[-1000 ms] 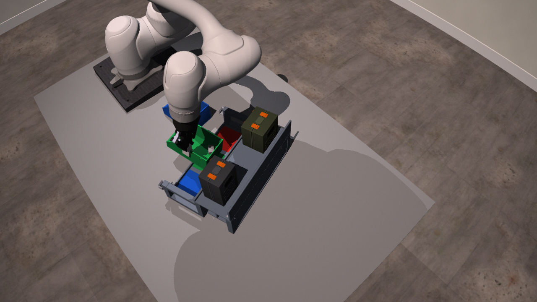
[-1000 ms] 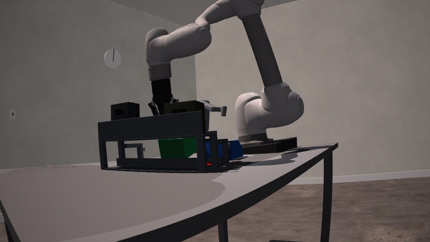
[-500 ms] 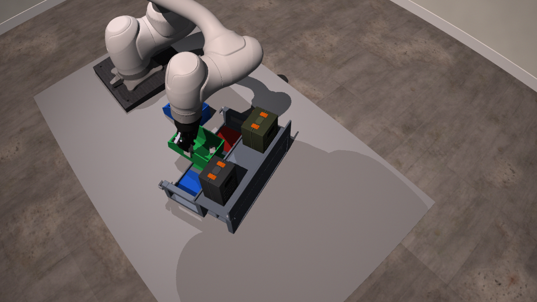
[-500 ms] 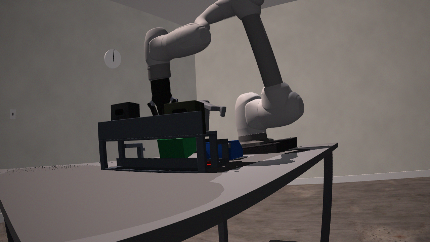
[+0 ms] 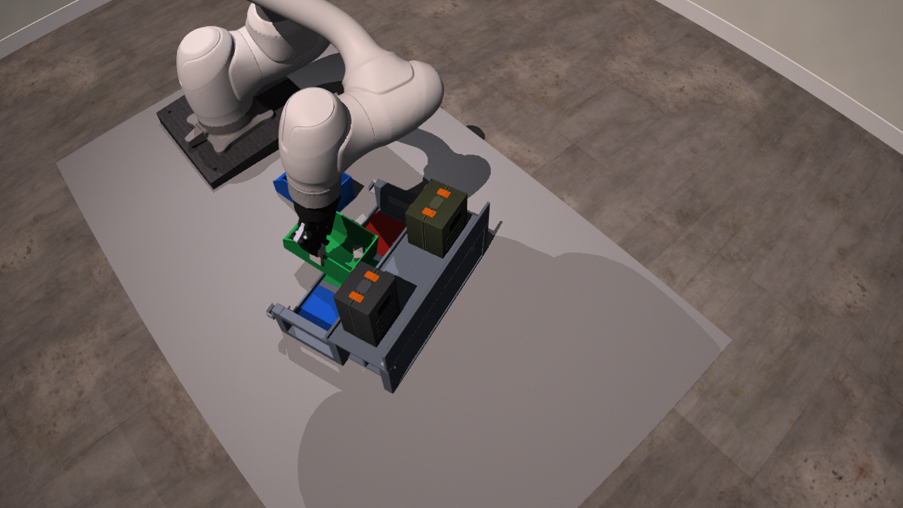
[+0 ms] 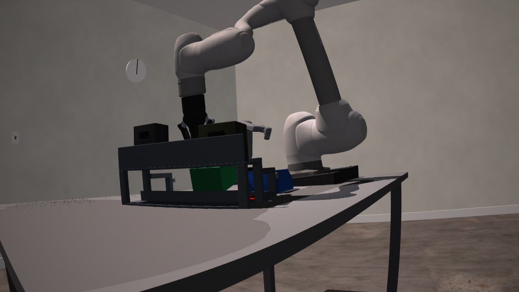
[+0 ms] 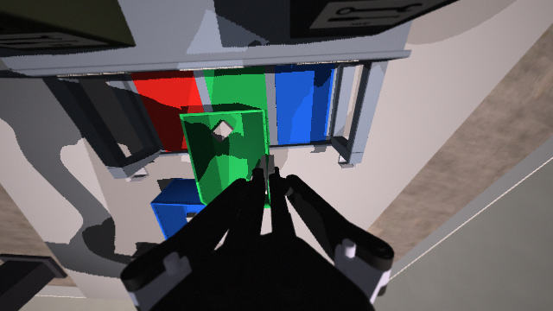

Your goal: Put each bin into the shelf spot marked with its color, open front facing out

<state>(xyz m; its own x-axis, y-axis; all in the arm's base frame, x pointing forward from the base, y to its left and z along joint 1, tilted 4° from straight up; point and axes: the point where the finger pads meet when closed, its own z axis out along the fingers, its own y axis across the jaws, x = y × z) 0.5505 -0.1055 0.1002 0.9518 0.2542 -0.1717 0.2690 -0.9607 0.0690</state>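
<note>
My gripper (image 5: 320, 254) (image 7: 268, 163) is shut on a side wall of the green bin (image 5: 343, 243) (image 6: 206, 178) (image 7: 252, 147). The bin's far end hangs over the front of the green mark (image 7: 242, 88); its near end is outside the shelf. A pale part (image 5: 358, 251) (image 7: 223, 130) lies in it. The blue bin (image 5: 346, 189) (image 6: 284, 181) (image 7: 177, 190) stands on the table on the robot's side of the shelf, partly hidden by the arm or gripper. The red mark (image 5: 386, 230) (image 7: 168, 99) and blue mark (image 5: 319, 306) (image 7: 294, 104) bear no bin.
The shelf's upper board (image 5: 410, 265) (image 6: 181, 156) (image 7: 259, 56) covers the rear of the marks. An olive case (image 5: 435, 221) (image 6: 221, 129) (image 7: 65, 22) and a dark grey case (image 5: 366, 309) (image 6: 150, 134) (image 7: 346, 22) stand on it. Side frames flank the marks.
</note>
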